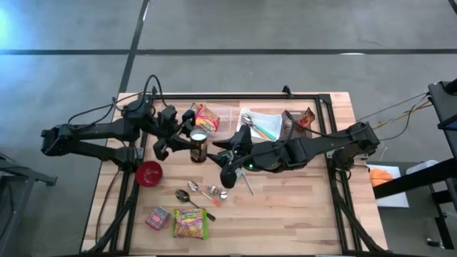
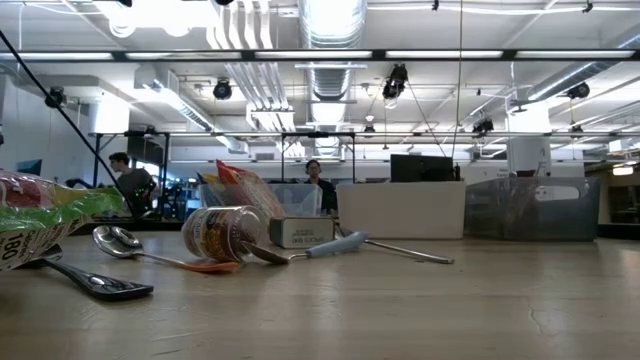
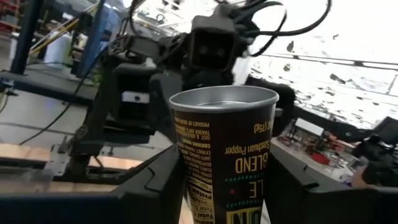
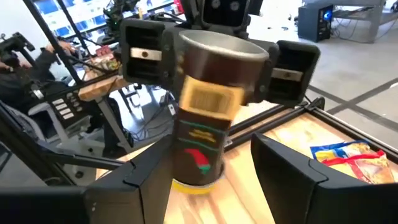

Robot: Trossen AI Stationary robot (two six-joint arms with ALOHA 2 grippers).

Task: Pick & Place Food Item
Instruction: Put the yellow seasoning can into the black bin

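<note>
A dark brown spice can (image 1: 198, 148) hangs upright above the table's middle, its silver end (image 4: 221, 42) up and its yellow-rimmed end (image 4: 194, 185) down. My left gripper (image 1: 191, 143) reaches in from the table's left and is shut on the can (image 3: 224, 149). My right gripper (image 1: 214, 158) comes level from the right and is open. Its fingers (image 4: 146, 177) are still just short of the can. Neither the can nor the grippers show in the low view. My left gripper pinches the can's round wall just below its silver end (image 4: 186, 67) between its two fingers (image 4: 144, 57). The fingers come level from the table's left, one on each side. The can stands upright in the hold, lifted clear of the table.
A red bowl (image 1: 148, 173) sits below the left arm. Spoons (image 1: 187, 190) and a small jar lying on its side (image 2: 225, 234) are in front. Noodle packets (image 1: 190, 223) lie near the front edge. A chips bag (image 1: 207, 116) and a white tray (image 1: 265, 125) stand at the back.
</note>
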